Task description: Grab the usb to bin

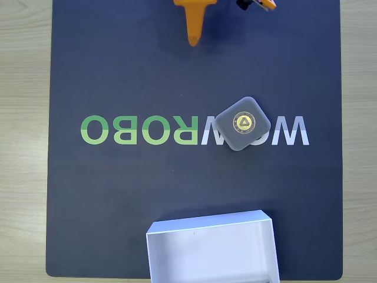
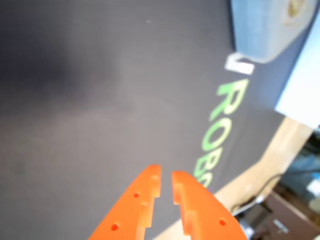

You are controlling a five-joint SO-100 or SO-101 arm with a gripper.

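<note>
Orange plastic gripper, nearly closed and empty, hangs over the matte mat, rounded-square usb beyond.

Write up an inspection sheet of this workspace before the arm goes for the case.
Surface: dark mat with green and white lettering, on a pale wooden table.
Job's things: grey case with gold emblem lies flat on the lettering; white box sits at the mat's near edge, nothing in it, apart from the case.
Clutter: nothing seen.
Gripper: orange gripper, fingers nearly together, nothing between them, above bare mat.
Cables: a dark and white cable beyond the mat in the wrist view.
Surroundings: blurred items beyond the table edge in the wrist view.
</note>
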